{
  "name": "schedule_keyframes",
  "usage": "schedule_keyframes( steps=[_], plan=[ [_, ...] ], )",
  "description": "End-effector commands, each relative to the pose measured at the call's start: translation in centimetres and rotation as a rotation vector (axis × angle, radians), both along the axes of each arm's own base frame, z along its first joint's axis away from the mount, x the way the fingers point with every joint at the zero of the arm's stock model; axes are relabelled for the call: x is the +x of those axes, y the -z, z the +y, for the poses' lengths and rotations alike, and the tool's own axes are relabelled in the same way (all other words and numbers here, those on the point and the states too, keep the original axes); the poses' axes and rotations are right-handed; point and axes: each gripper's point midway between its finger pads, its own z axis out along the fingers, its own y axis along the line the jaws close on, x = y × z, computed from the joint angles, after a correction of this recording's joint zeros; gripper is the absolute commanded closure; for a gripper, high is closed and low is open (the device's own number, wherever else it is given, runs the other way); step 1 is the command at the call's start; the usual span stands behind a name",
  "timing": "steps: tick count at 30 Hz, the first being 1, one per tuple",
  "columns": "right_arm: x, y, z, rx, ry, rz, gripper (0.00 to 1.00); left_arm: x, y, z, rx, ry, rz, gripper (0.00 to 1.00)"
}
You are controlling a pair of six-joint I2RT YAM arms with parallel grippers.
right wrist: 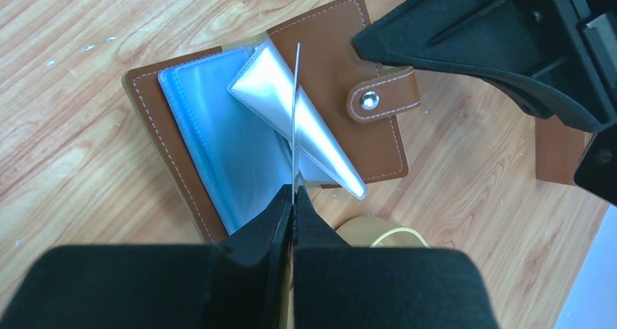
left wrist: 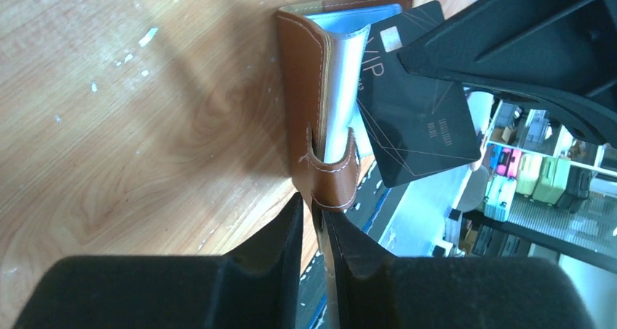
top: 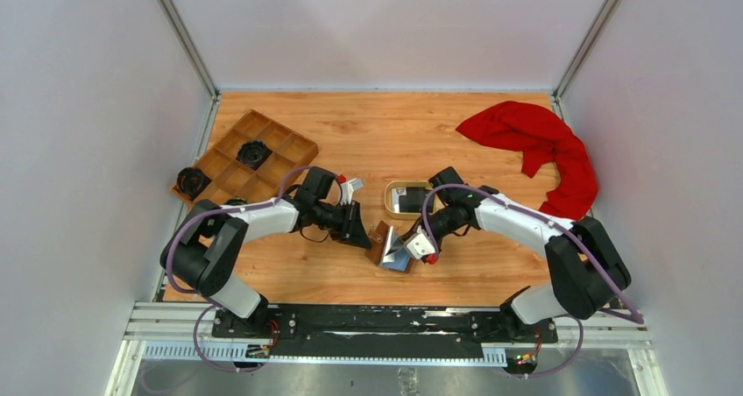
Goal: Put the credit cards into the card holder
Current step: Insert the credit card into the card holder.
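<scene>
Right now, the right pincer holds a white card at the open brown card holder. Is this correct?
Not quite. The card in the right pincer is black, not white; the left wrist view shows its dark face. The rest is correct: it is held at the open brown card holder.

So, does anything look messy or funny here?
The red cloth lies crumpled in the far right corner. In the open wallet, one clear sleeve sticks up crooked across the others.
</scene>
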Motion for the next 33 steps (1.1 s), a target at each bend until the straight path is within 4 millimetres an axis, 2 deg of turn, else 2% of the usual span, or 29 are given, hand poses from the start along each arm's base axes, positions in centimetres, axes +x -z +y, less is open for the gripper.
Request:
schedule_keyframes(
  steps=[1,7,9,13,16,21,28,33],
  plan=[
    [-0.7,-0.2,1.3,0.033,-0.023,0.042,1.00,0.1,1.1,0.9,0.066,-0.011,0.016,0.79],
    [-2.3,0.7,1.5,0.017,-0.070,0.049,1.00,0.2,1.0,0.9,0.070,-0.011,0.010,0.68],
    [-2.8,1.2,1.7,0.002,-0.092,0.043,1.00,0.2,1.0,0.8,0.069,-0.010,0.008,0.60],
    [-3.1,1.5,2.1,-0.003,-0.103,0.036,1.00,0.2,0.9,0.9,0.068,-0.007,0.002,0.50],
    [-3.2,1.8,2.2,-0.012,-0.105,0.026,1.00,0.2,0.8,0.8,0.066,-0.004,-0.002,0.46],
    [-2.4,1.4,3.3,0.024,-0.070,-0.018,1.00,-0.2,1.3,0.7,0.081,0.012,0.005,0.45],
    [-1.1,-0.5,4.5,0.082,-0.016,-0.032,1.00,-0.6,2.7,0.9,0.113,0.011,0.046,0.52],
    [-0.6,0.3,4.7,0.051,0.004,-0.006,1.00,-0.2,2.6,0.9,0.119,0.010,0.035,0.48]
  ],
)
